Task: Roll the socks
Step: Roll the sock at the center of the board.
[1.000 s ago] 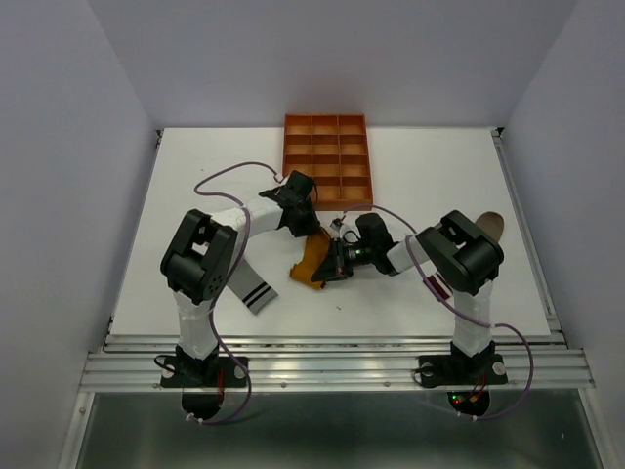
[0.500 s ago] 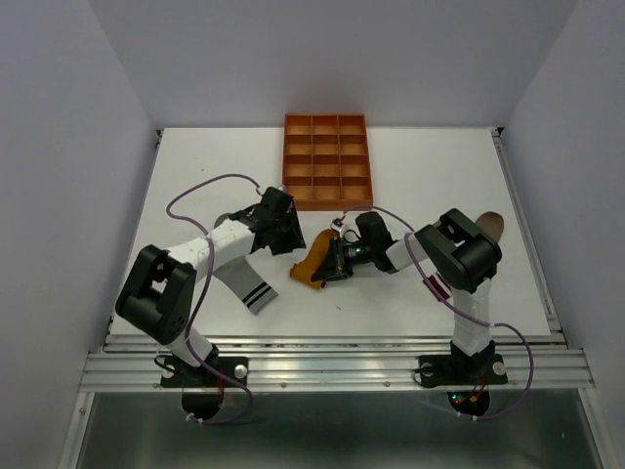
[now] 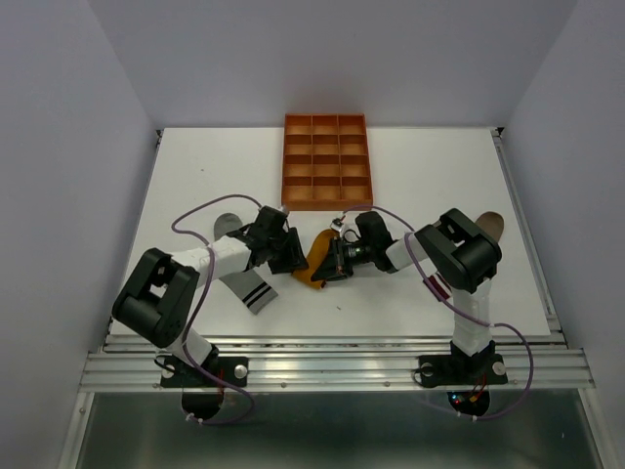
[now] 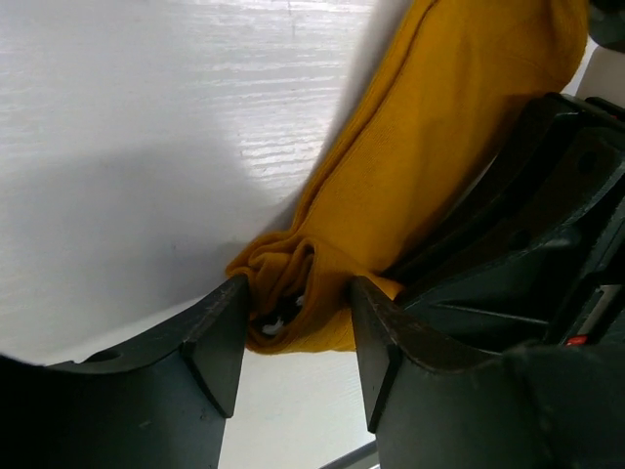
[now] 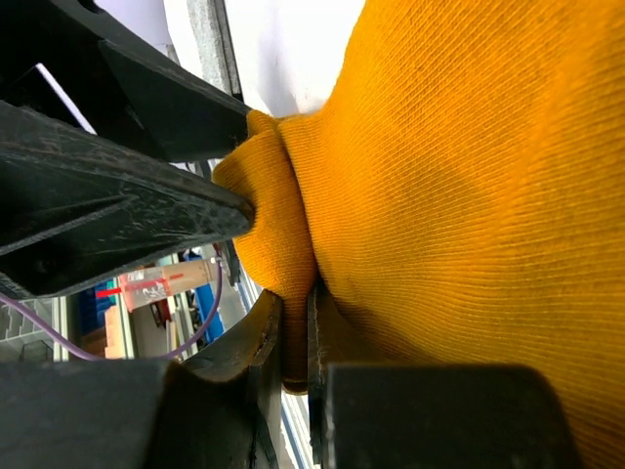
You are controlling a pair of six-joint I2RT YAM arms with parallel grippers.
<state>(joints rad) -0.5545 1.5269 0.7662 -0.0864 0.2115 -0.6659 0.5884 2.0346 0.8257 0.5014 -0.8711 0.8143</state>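
The mustard yellow sock lies bunched at the table's middle, between my two grippers. My right gripper is shut on a fold of it, pinched thin between the jaws. My left gripper is open, its fingers on either side of the sock's bunched, rolled end; both left fingertips show in the right wrist view. The grey striped sock lies flat under the left arm. The taupe-brown sock peeks out behind the right arm.
The orange compartmented tray stands at the back centre, just beyond both grippers. Purple cables loop over each arm. The table's metal front rail runs along the near edge.
My left arm has swung toward the near side; its gripper moved from beside the tray down to the mustard sock's left end. My right gripper has kept its hold without moving.
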